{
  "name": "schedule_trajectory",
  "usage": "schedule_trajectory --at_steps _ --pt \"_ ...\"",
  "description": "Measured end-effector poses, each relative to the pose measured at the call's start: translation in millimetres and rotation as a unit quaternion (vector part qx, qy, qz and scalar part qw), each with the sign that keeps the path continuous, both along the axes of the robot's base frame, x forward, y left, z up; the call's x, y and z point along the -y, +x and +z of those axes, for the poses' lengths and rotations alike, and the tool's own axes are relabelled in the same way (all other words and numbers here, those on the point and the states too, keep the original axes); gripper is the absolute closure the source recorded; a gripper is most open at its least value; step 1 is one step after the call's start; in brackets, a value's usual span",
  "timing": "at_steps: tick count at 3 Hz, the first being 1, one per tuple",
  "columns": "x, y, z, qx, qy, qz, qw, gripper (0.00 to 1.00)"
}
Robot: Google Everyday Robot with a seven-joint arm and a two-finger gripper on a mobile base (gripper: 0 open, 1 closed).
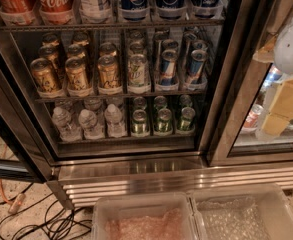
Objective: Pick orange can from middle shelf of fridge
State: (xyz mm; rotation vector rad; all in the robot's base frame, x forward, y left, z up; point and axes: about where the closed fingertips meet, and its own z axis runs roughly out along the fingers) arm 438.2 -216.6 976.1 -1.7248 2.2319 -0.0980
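The fridge (136,168) stands open in front of me, with a steel frame and a ribbed base. Its middle shelf (121,95) holds rows of cans. Golden-orange cans fill the left three rows; the front ones are at the left (45,76), beside it (77,74) and third from the left (109,72). A pale green-lettered can (138,70) and blue-and-silver slim cans (168,66) stand to their right. My gripper (281,111) hangs at the right edge of the view, in front of the neighbouring glass door, well right of the orange cans and apart from them.
Cola and Pepsi cans (56,1) stand on the rack above. Water bottles (88,123) and green cans (162,120) stand on the rack below. Two translucent bins (146,219) sit at the bottom front. Cables (41,219) lie on the floor at the left.
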Motion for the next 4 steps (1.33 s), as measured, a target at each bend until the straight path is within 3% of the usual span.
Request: schedule_trajectory --at_steps 1,2,4 --pt "-3.6 0.9 -2.8 0.003 0.005 0.001 1.0000 0.00" --pt "-27.9 2.8 -33.5 -0.026 0.053 0.011 0.9982 0.00" --pt "-35.5 4.9 -52.1 -0.032 0.059 0.011 0.9977 0.00"
